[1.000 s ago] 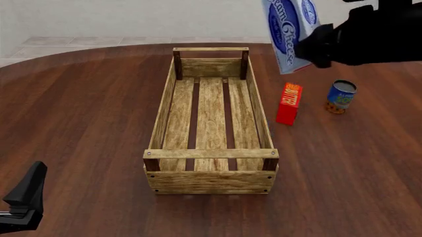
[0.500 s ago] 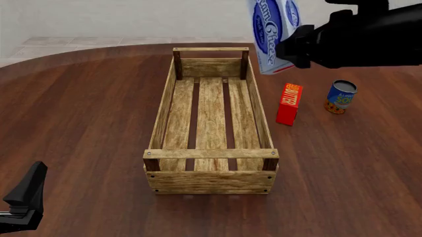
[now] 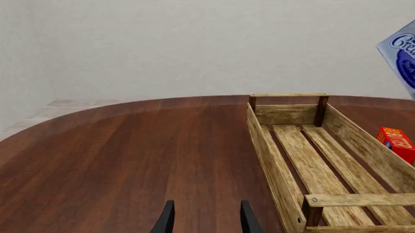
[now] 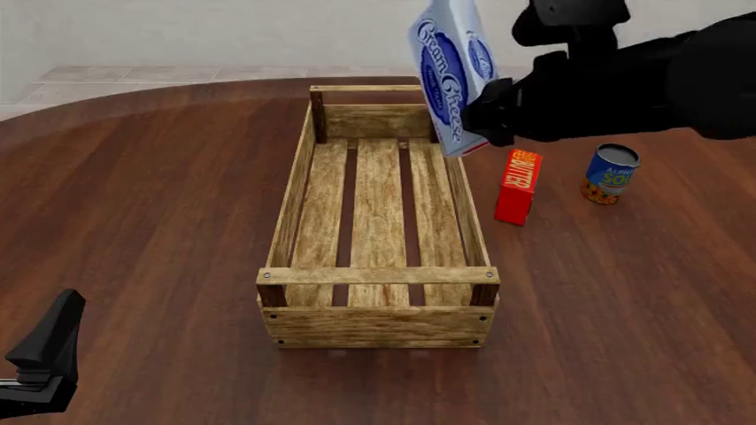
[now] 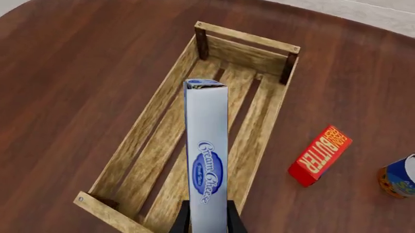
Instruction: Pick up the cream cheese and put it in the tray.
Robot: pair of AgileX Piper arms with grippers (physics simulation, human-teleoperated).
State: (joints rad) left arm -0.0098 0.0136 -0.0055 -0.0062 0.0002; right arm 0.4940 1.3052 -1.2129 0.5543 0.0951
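Note:
The cream cheese (image 4: 452, 73), a white-grey box with a dark blue oval logo, hangs in the air, tilted and standing on end, over the far right side of the tray (image 4: 378, 275). My right gripper (image 4: 482, 117) is shut on its lower end. In the right wrist view the cream cheese (image 5: 207, 150) stands between the fingers (image 5: 183, 221), above the slatted bottom of the tray (image 5: 139, 137). My left gripper (image 3: 206, 221) is open and holds nothing, low over the table left of the tray (image 3: 277, 167); it shows at the near left corner (image 4: 45, 359) in the front view.
A narrow red box (image 4: 518, 185) lies flat just right of the tray, and a blue can (image 4: 611, 173) sits further right. The red box (image 5: 319, 156) and the can (image 5: 399, 176) also show in the right wrist view.
My right gripper has carried the cream cheese leftward, from beside the tray's far right corner to above its right side. The left arm has not moved.

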